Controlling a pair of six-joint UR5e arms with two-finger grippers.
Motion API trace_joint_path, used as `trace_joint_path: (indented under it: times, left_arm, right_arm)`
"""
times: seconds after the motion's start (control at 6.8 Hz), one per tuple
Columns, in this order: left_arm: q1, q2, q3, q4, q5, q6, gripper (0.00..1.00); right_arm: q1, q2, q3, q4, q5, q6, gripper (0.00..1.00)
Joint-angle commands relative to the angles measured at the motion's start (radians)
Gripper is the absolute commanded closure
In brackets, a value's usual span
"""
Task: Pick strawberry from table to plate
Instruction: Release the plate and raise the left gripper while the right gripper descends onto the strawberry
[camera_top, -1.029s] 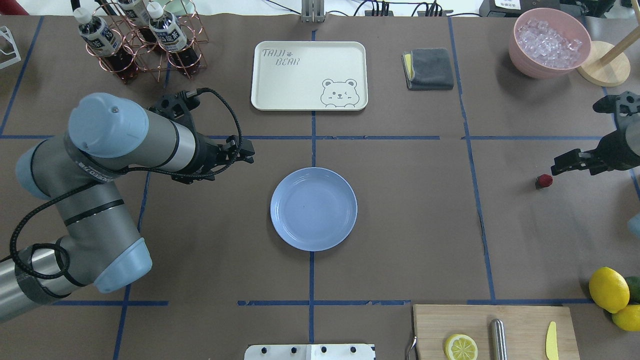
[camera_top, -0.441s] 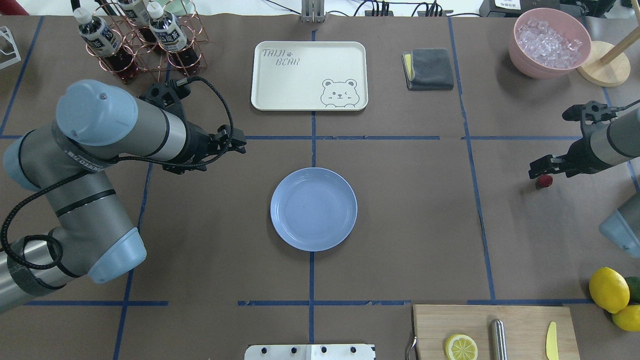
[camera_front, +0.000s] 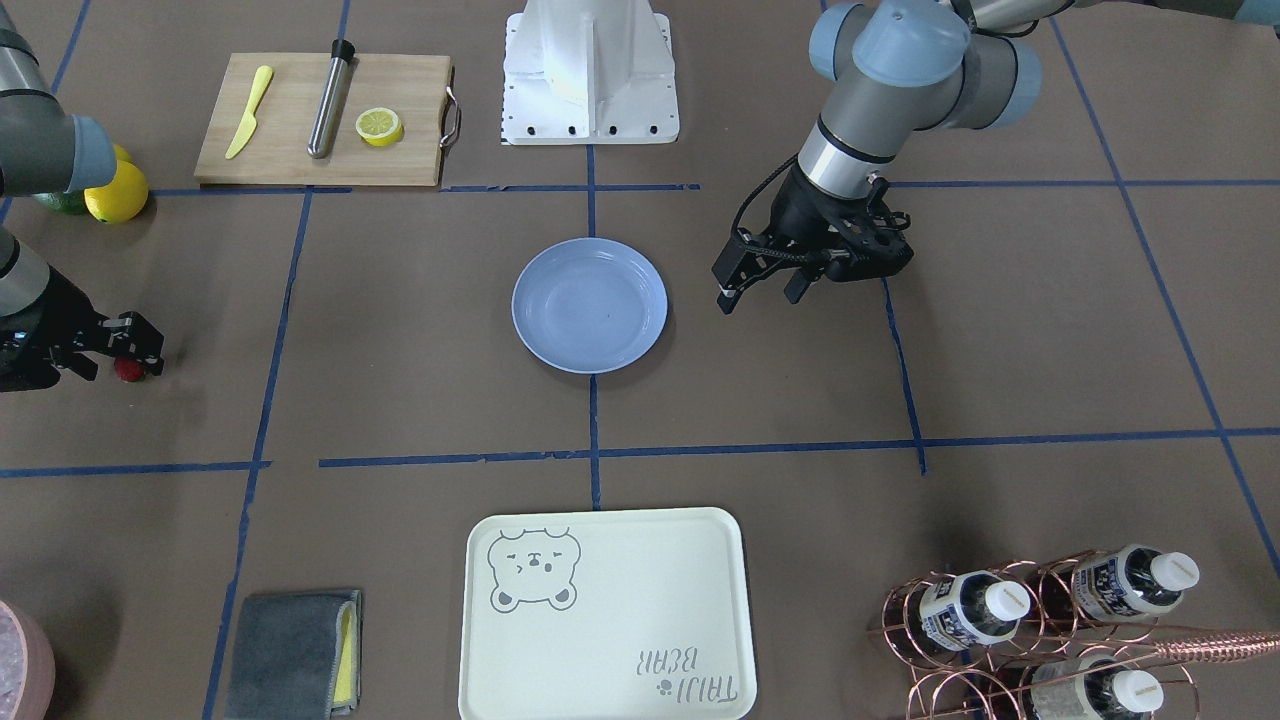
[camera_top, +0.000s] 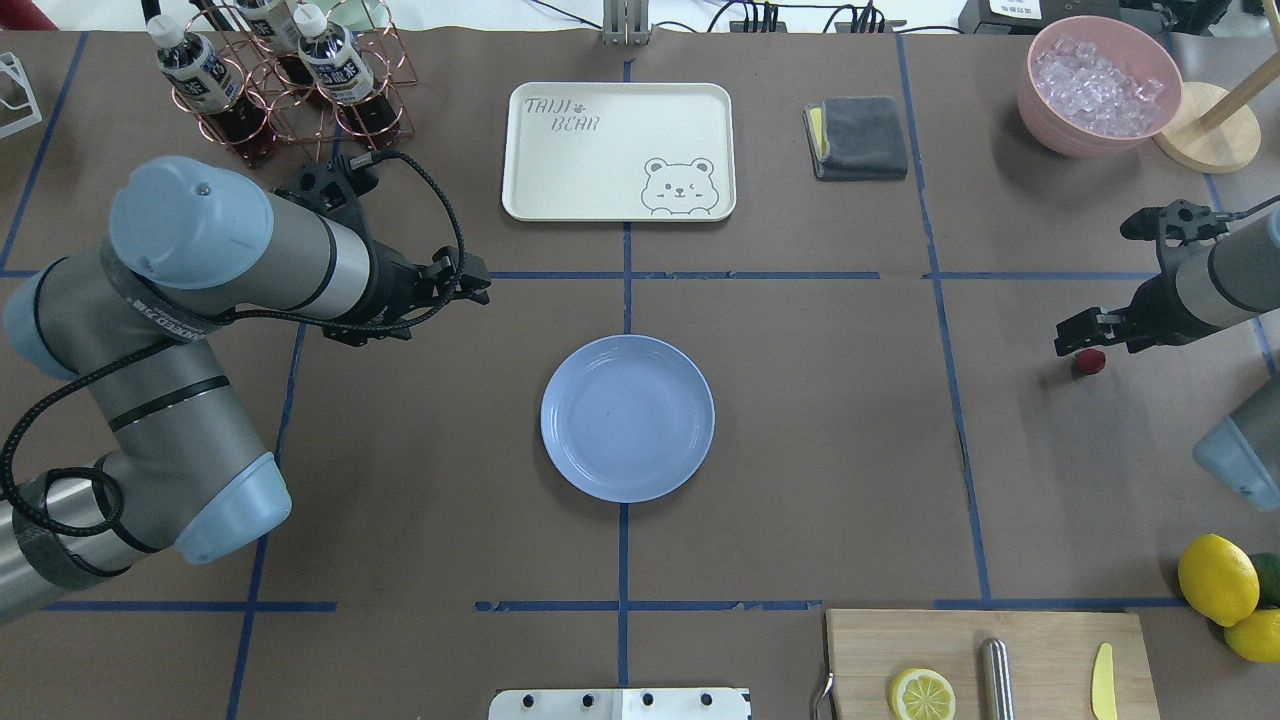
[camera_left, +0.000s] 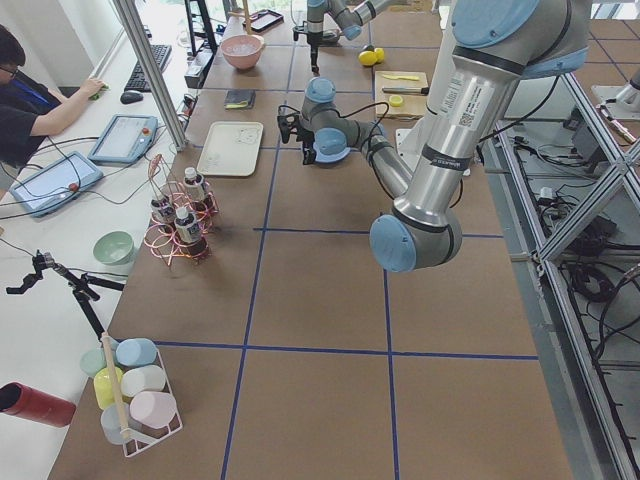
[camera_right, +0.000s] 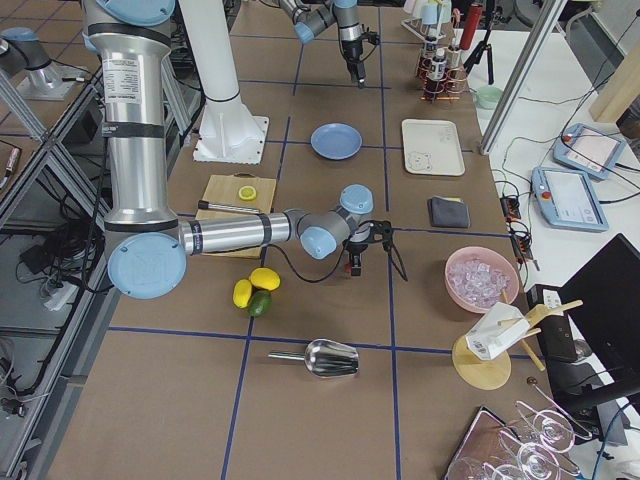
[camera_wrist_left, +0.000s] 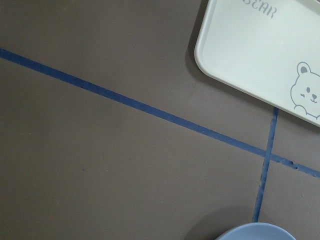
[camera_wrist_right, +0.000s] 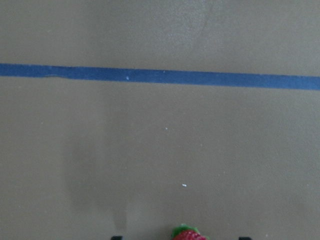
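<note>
**Status.** The strawberry (camera_top: 1089, 361) lies on the table (camera_top: 800, 450) far out on the robot's right side, well apart from the light-blue plate (camera_top: 627, 418), which sits empty at the centre. The right gripper (camera_top: 1084, 340) is down over the berry. In the right wrist view the red fruit (camera_wrist_right: 189, 233) and its green cap show at the bottom edge, with a dark fingertip (camera_wrist_right: 116, 237) on either side. The jaws are spread and grip nothing. The left gripper (camera_front: 760, 290) hovers beside the plate on the robot's left, its fingers parted and empty.

**Step in hand.** By my judgement this is the closing of the right jaws on the berry. Nothing has been lifted.

**Risks.**
- The berry is small and rounded. If one finger meets it first, it may roll or squirt out from between the fingers.
- How high the fingertips stand above the paper cannot be read. If they are too high, they would pinch only the cap or close on air.
- The carry to the plate is long, so a weak hold could drop the berry short of the rim.
- The left arm stands close to the plate and could crowd the right arm's approach.
</note>
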Motion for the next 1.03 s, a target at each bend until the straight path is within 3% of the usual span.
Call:
trace_joint_path:
  times: [0.0, 0.29, 0.44, 0.59, 0.88]
  left_arm:
    - [0.0, 0.0, 0.0, 0.0, 0.0, 0.0, 0.0]
    - [0.0, 0.0, 0.0, 0.0, -0.001, 0.0, 0.0]
    - [0.0, 0.0, 0.002, 0.0, -0.001, 0.0, 0.0]
    - [0.001, 0.0, 0.002, 0.0, -0.001, 0.0, 0.0]
    - [-0.002, -0.002, -0.004, 0.002, -0.004, 0.0, 0.0]
  right_arm:
    - [-0.005, -0.006, 0.0, -0.003, 0.0, -0.001, 0.24]
    - [-0.007, -0.004, -0.002, -0.006, 0.002, -0.001, 0.5]
    - [-0.007, -0.004, -0.002, -0.006, 0.0, -0.001, 0.8]
    - [-0.005, -0.009, -0.002, -0.002, -0.003, -0.009, 1.0]
    - [0.016, -0.004, 0.03, -0.015, 0.026, -0.013, 1.0]
